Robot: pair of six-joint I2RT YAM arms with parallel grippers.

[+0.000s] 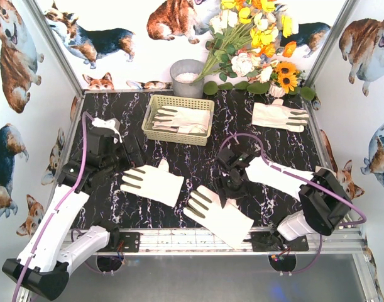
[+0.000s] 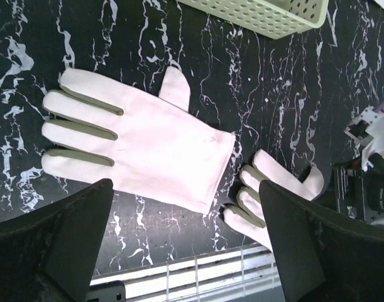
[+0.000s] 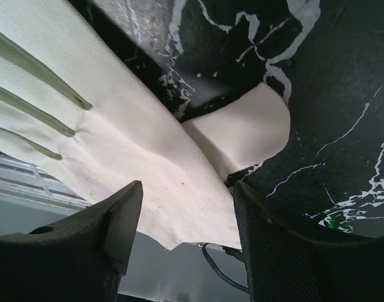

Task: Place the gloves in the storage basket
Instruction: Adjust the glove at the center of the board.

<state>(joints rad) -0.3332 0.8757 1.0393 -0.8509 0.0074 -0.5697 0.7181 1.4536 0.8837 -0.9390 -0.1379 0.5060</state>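
The storage basket [image 1: 155, 129] [image 2: 267, 12] stands at the back centre with at least two gloves lying in it. Another glove [image 1: 279, 116] lies at the back right, and one [image 1: 276, 176] lies partly under the right arm. A glove [image 1: 153, 182] [image 2: 138, 141] lies flat left of centre. My left gripper [image 1: 130, 158] [image 2: 185, 185] hovers open by its finger end, holding nothing. The front glove [image 1: 218, 215] [image 2: 267, 195] [image 3: 116, 138] overhangs the near edge. My right gripper [image 1: 228, 189] [image 3: 188, 189] stands over it, jaws apart on either side of its palm.
A round grey pot [image 1: 186, 77] and a bunch of artificial flowers [image 1: 254, 38] stand behind the basket. An aluminium rail [image 1: 179, 239] runs along the near table edge. Walls printed with corgis close in the left, right and back sides.
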